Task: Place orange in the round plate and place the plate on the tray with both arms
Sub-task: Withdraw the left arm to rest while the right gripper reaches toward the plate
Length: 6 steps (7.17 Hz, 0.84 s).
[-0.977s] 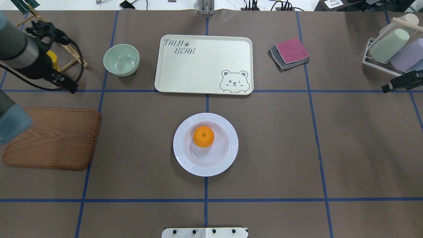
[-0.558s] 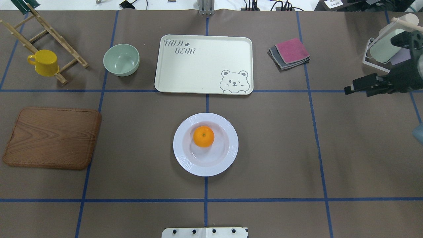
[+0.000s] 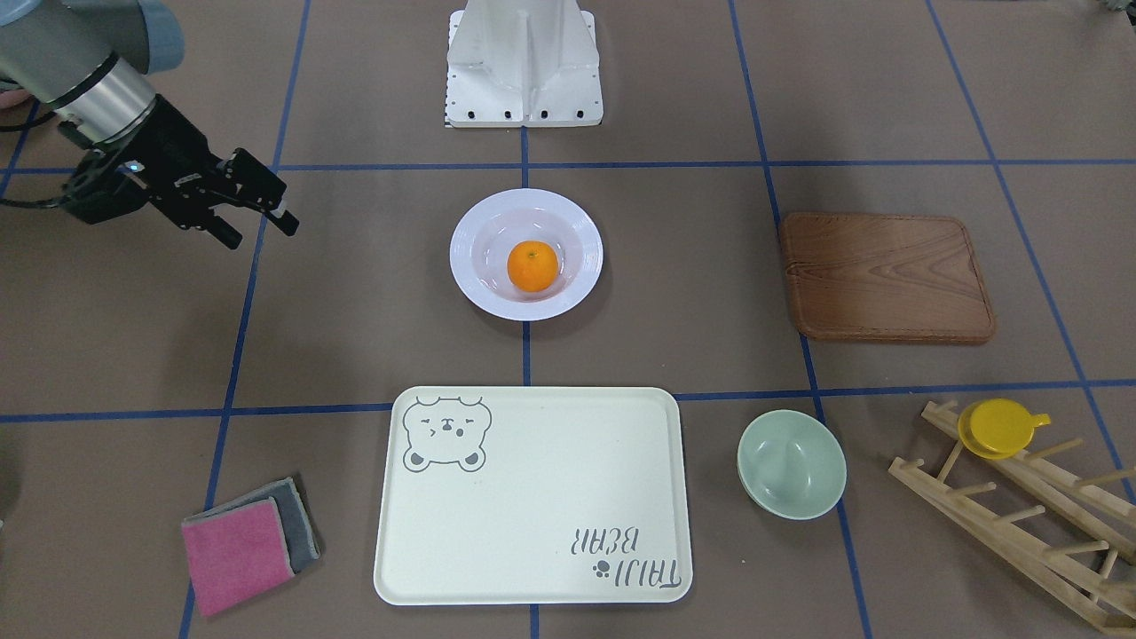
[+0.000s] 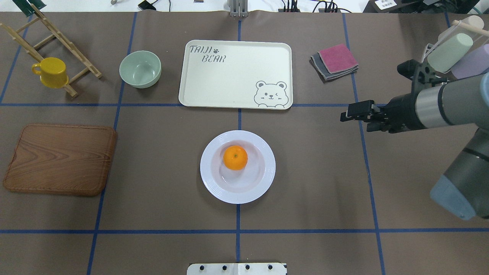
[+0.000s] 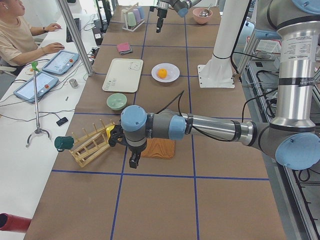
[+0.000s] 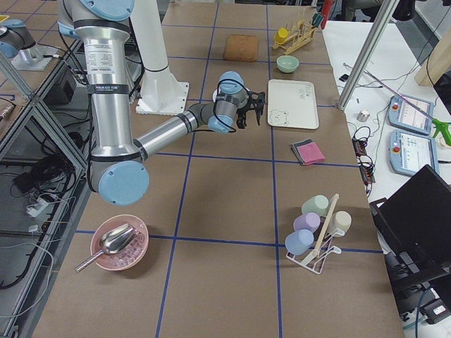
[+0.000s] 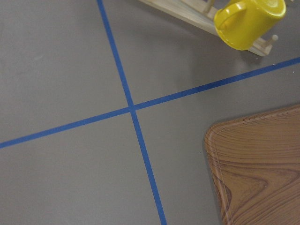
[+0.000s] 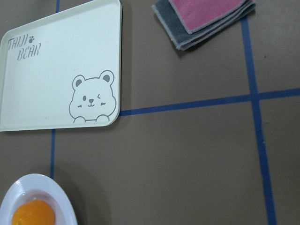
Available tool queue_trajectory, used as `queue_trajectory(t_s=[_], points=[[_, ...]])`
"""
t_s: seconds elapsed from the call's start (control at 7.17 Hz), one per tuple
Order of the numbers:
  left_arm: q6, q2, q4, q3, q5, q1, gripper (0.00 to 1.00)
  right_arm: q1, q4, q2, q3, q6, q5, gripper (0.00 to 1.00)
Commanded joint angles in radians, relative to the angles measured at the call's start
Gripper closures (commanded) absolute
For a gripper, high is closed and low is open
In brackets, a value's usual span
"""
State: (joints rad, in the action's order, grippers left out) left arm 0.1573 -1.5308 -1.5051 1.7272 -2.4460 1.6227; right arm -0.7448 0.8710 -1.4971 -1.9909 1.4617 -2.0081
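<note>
The orange (image 4: 235,157) lies in the white round plate (image 4: 214,182) at the table's middle, and shows in the front view too, orange (image 3: 532,265) in plate (image 3: 589,257). The cream bear tray (image 4: 235,74) lies beyond the plate with nothing on it. My right gripper (image 4: 345,114) hovers right of the plate and tray, pointing toward them; in the front view this gripper (image 3: 262,229) is open and holds nothing. Its wrist camera sees the tray (image 8: 56,70) and the plate's rim (image 8: 51,185). My left gripper (image 5: 133,162) shows only in the left side view, near the wooden board; I cannot tell its state.
A pale-green bowl (image 4: 140,68) stands left of the tray. A wooden board (image 4: 61,158) lies at the left, with a yellow cup (image 4: 51,72) on a wooden rack behind it. Folded cloths (image 4: 335,61) and a cup rack (image 4: 450,53) are at the right.
The left arm has drawn back out of the overhead view. The right arm has swung in from the right edge, its gripper moving left toward the table's middle.
</note>
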Motion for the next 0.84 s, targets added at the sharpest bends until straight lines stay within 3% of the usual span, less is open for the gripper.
queue_trajectory(t_s=[0.0,0.28,0.56,0.7], points=[[-0.001,0.015,-0.003,-0.009,-0.019,0.014,0.00,0.260,-0.047,0.001,-0.028,0.244,0.350,0.00],[-0.002,0.017,-0.003,-0.011,-0.019,0.016,0.00,0.434,-0.075,0.029,0.000,0.441,0.567,0.00],[-0.002,0.026,-0.004,-0.011,-0.021,0.014,0.00,0.478,-0.072,0.183,0.129,0.512,0.612,0.00],[-0.002,0.026,-0.006,-0.011,-0.021,0.014,0.00,0.482,-0.070,0.196,0.158,0.512,0.612,0.00]])
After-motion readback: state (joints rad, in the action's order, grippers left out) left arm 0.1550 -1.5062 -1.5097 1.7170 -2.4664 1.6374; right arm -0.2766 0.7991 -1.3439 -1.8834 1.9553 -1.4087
